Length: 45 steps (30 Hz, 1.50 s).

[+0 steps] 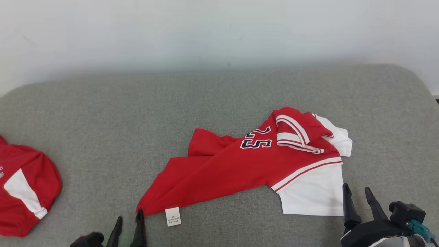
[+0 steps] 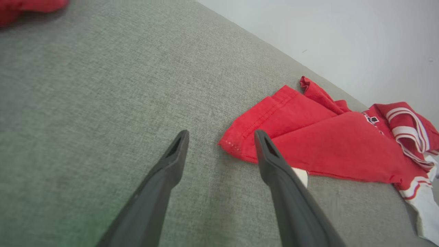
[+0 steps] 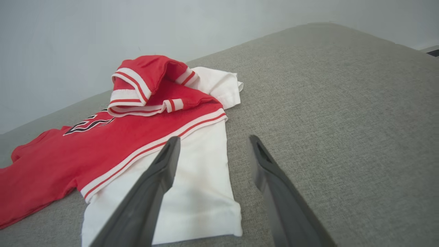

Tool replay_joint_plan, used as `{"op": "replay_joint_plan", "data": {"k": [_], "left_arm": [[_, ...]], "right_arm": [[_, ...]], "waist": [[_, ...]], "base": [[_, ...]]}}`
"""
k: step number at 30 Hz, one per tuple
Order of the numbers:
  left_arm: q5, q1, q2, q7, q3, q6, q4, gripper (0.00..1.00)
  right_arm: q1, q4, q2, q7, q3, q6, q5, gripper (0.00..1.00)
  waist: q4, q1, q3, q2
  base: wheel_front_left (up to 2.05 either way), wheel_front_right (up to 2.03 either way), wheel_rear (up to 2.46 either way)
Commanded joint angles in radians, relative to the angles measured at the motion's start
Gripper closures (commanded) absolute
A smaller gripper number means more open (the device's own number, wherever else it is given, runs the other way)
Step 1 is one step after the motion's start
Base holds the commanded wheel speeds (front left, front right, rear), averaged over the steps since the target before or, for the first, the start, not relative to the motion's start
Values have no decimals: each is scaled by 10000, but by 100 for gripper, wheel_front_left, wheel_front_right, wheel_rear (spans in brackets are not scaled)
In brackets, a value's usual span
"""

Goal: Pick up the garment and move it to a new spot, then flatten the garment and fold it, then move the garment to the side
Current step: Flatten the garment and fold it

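At the left edge of the grey cushion [image 1: 103, 120] lies a second red-and-white garment [image 1: 24, 192], bunched up; a trace of print shows at its cut-off side, too little to read.

The left gripper [image 1: 129, 215] stands near the front of the cushion, left of the middle. Its fingers are spread apart with nothing between them. In the left wrist view the left gripper [image 2: 221, 133] has one finger over bare cushion and the other crossing the jersey's red hem corner. Whether that finger touches the cloth I cannot tell.

A white care label [image 1: 173, 216] hangs from that corner; its small print is too fine to read.

The red-and-white jersey [image 1: 247, 164] lies crumpled from the middle of the cushion toward its right side, well short of the back edge below the wall [image 1: 205, 31]. Dark, white-outlined digits on the chest read as 25, bent by a fold.

The right gripper [image 1: 356, 188] is wide open and empty, just beside the jersey's white sleeve. In the right wrist view the right gripper [image 3: 214, 139] has one finger over that white cloth and the other over the cushion.
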Motion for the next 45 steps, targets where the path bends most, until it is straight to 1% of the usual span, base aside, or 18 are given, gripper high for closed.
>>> {"op": "replay_joint_plan", "data": {"k": [1,4,7,11,15,18,24,28,32,38,45], "left_arm": [[454,363,30,-12,191,177,-32,0],[1606,740,24,-13,473,425,-426,0],[2603,1177,30,-12,844,571,-965,0],[3746,1670,19,-13,1314,607,-1685,0],[4497,2095,19,-12,1654,631,-2258,0],[5212,2470,19,-12,1820,515,-2786,0],[5532,2743,22,-12,2086,555,-3084,0],[5695,2934,21,-12,2133,562,-3279,0],[5784,3054,21,-12,2141,617,-3407,0],[5759,3239,20,-12,2134,693,-3413,0],[5821,3382,20,-11,2206,657,-3396,0]], "right_arm": [[237,-9,-44,-6,-25,-10,32,0],[331,-223,14,-7,-179,-10,-62,0],[527,-496,129,-5,-321,-10,-326,0],[759,-933,299,-5,-563,-10,-815,0],[991,-1342,493,-5,-764,-10,-1489,0],[1176,-1564,712,-5,-943,-10,-2023,0],[1301,-1745,838,-5,-1071,-10,-2497,0],[1494,-1899,803,-5,-876,-10,-2771,0],[1598,-2076,696,-5,-400,-10,-2643,0],[1810,-2260,614,-5,-77,-10,-2495,0],[2040,-2402,489,-5,395,-10,-2301,0]], "waist": [[-39,1,-275,0],[13,1,-454,0],[114,1,-597,0],[217,1,-716,0],[309,1,-823,0],[326,1,-925,0],[303,1,-1032,0],[267,1,-1122,0],[248,1,-1208,0],[282,1,-1362,0],[387,1,-1491,0]], "base": [[0,0,0],[0,0,0],[0,0,0],[0,0,0],[0,0,0],[0,0,0],[0,0,0],[0,0,0],[0,0,0],[0,0,0],[0,0,0]]}}
